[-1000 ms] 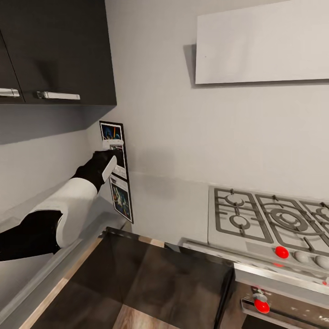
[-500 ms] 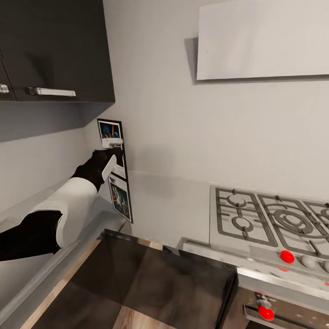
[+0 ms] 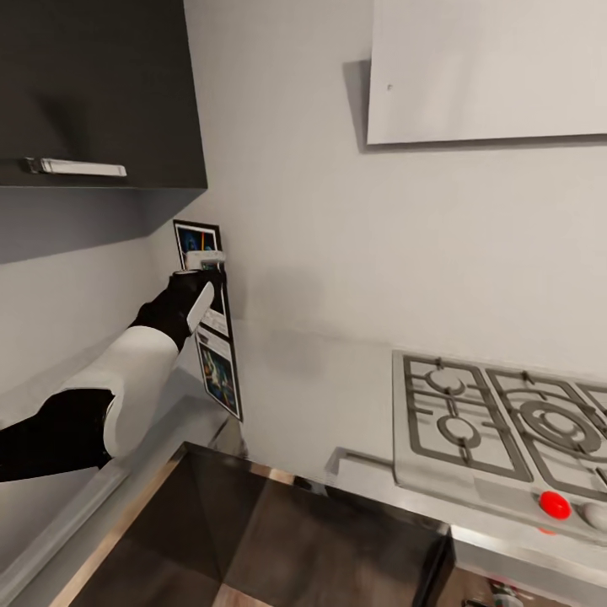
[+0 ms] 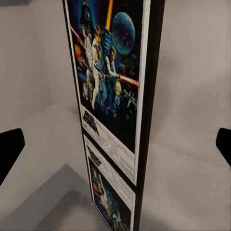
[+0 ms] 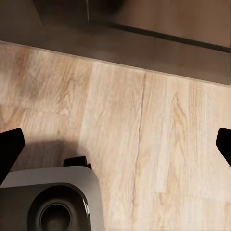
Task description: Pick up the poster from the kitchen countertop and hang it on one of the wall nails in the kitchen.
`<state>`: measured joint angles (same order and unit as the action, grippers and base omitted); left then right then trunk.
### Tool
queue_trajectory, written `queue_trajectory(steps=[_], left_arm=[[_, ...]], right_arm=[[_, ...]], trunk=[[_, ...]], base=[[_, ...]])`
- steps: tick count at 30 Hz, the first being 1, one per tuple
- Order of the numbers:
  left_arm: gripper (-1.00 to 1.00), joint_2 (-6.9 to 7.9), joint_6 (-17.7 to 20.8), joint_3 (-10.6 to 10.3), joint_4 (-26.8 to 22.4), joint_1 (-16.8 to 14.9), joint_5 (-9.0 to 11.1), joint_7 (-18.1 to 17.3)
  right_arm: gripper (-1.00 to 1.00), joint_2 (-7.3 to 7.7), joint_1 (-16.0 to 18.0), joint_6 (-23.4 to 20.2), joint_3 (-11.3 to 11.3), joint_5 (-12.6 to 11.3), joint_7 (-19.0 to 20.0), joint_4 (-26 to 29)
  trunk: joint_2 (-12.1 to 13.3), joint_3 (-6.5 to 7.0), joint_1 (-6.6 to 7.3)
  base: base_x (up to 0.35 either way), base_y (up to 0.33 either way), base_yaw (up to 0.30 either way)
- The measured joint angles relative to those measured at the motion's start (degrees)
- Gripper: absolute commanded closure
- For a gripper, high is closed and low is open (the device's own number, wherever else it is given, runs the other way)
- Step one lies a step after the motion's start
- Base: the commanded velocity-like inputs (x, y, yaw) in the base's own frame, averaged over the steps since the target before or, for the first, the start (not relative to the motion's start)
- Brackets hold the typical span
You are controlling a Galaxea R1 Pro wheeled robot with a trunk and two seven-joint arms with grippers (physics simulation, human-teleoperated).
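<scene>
The poster (image 3: 196,240) stands upright on the pale kitchen countertop (image 3: 320,379), in the corner against the wall. The shiny slab mirrors it below. My left gripper (image 3: 215,274) is open at the poster's near edge, a finger on either side. The left wrist view looks along that black-framed edge, with the poster (image 4: 108,72) and its colourful figures between the wide-spread fingertips of the left gripper (image 4: 115,144). My right gripper (image 5: 115,144) hangs open over the wooden floor, nothing between its fingers.
A dark wall cabinet (image 3: 93,93) with a steel handle hangs above the poster's corner. A white panel (image 3: 489,67) is mounted high on the back wall. The steel gas hob (image 3: 497,421) with a red knob (image 3: 554,504) lies to the right. The robot's base (image 5: 48,202) sits below the right gripper.
The whole head view has shifted, so the camera has moved: cabinet and hob sit further out in the picture. My left gripper stays open at the poster, which still stands in its corner.
</scene>
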<state>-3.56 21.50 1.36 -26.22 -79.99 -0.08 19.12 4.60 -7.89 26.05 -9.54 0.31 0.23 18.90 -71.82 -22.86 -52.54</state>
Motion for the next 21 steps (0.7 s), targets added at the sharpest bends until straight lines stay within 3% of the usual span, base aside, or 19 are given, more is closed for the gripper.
queue_trajectory(steps=[4, 14, 21], left_arm=[[-1.0, 0.0, 0.0, 0.0, 0.0, 0.0, 0.0, 0.0], [-1.0, 0.0, 0.0, 0.0, 0.0, 0.0, 0.0, 0.0], [-1.0, 0.01, 0.1, 0.0, 0.0, 0.0, 0.0, -0.1]], right_arm=[[-1.0, -0.06, 0.0, -0.1, 0.1, 0.0, 0.0, 0.0], [-1.0, -0.11, 0.0, 0.0, 0.2, 0.1, 0.0, -5.6], [-1.0, -0.19, 0.0, 0.0, 0.3, 0.1, 0.0, -6.3]], trunk=[[0.0, 0.0, 0.0], [0.0, 0.0, -0.01], [0.0, 0.0, -0.01]], base=[[0.31, 0.0, 0.0], [0.176, 0.038, 0.0], [0.169, 0.017, 0.0]])
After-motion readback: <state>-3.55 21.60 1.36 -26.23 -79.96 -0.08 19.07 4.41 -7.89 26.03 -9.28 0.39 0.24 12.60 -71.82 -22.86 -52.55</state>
